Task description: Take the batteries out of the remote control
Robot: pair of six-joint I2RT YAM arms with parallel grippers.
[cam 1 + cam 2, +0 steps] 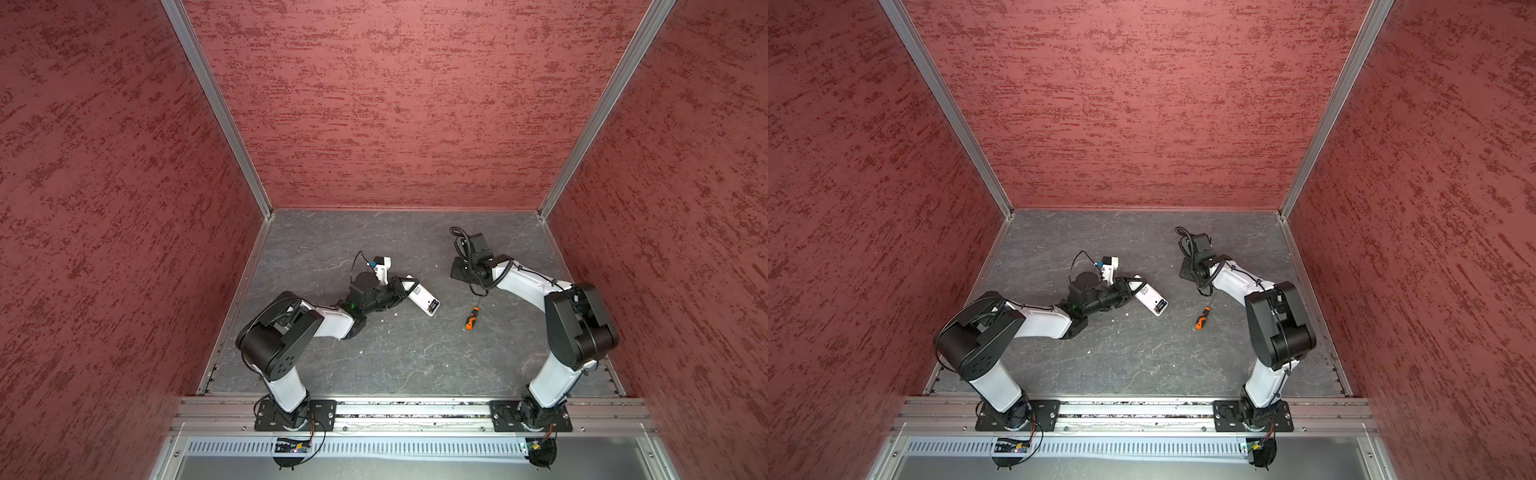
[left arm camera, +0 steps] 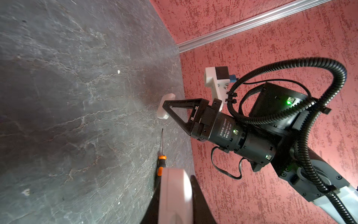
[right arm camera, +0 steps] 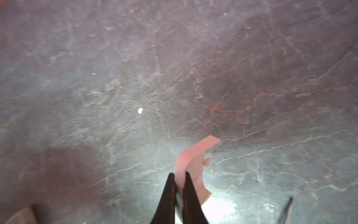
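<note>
In both top views your left gripper (image 1: 406, 287) is clamping the white remote (image 1: 424, 302) — only the wrist views are showing your right gripper (image 3: 178, 174) pinching the battery cover (image 3: 193, 157).

White arms (image 1: 332, 322) with black joints (image 1: 270, 340), ribbed black cable (image 2: 329, 73), triangular black right tool (image 2: 165, 104).
</note>
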